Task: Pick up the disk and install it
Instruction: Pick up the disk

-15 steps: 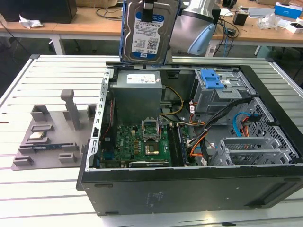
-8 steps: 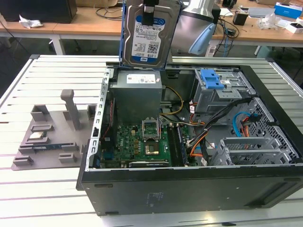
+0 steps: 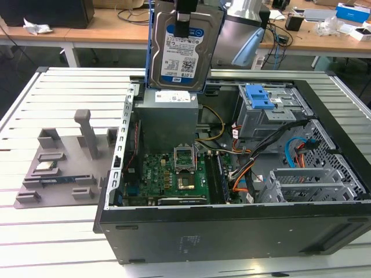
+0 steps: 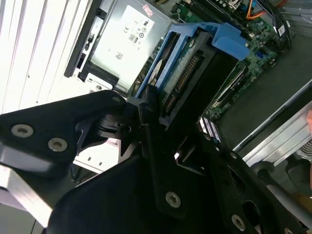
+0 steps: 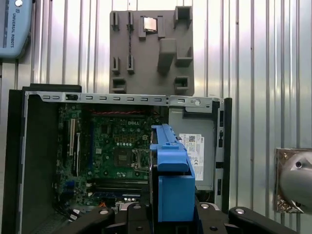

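Disk: flat silver-grey rectangular disk (image 3: 185, 61) in a bright blue plastic bracket, held upright above the open black computer case (image 3: 232, 234), near its grey metal power-supply box (image 3: 168, 121).
Gripper: black gripper (image 3: 184, 22) clamped onto the disk.

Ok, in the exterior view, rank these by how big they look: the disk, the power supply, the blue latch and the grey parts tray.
1. grey parts tray
2. disk: held high, maybe nearer the camera, cropped at top, so unsure against tray
3. power supply
4. blue latch
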`<state>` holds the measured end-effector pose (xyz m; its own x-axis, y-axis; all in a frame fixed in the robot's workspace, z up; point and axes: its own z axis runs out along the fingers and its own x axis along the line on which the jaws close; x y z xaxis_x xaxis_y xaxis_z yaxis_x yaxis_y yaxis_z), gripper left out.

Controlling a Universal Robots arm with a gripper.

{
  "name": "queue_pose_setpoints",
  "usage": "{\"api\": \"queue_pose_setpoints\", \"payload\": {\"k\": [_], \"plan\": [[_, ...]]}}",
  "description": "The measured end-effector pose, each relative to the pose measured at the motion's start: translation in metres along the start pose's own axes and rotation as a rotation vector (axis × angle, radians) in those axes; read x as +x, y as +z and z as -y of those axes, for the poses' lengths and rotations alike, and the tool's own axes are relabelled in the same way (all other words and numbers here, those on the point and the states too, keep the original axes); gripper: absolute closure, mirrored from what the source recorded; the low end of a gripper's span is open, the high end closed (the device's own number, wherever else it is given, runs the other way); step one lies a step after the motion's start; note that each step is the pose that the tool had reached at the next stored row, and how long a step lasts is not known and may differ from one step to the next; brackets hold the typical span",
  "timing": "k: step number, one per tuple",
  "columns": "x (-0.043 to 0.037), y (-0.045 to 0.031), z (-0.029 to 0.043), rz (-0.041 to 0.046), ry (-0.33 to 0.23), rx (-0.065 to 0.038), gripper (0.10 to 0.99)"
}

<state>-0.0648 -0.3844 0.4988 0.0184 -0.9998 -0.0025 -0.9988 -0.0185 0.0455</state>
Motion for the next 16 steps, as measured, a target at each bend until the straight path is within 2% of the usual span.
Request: {"api": "queue_pose_setpoints", "payload": {"k": [10, 16], "plan": [[0.0242, 0.0001, -0.0004, 0.0000, 0.000, 0.000, 0.722], [0.0484, 0.0002, -0.0009, 0.0000, 0.000, 0.000, 0.722]]}}
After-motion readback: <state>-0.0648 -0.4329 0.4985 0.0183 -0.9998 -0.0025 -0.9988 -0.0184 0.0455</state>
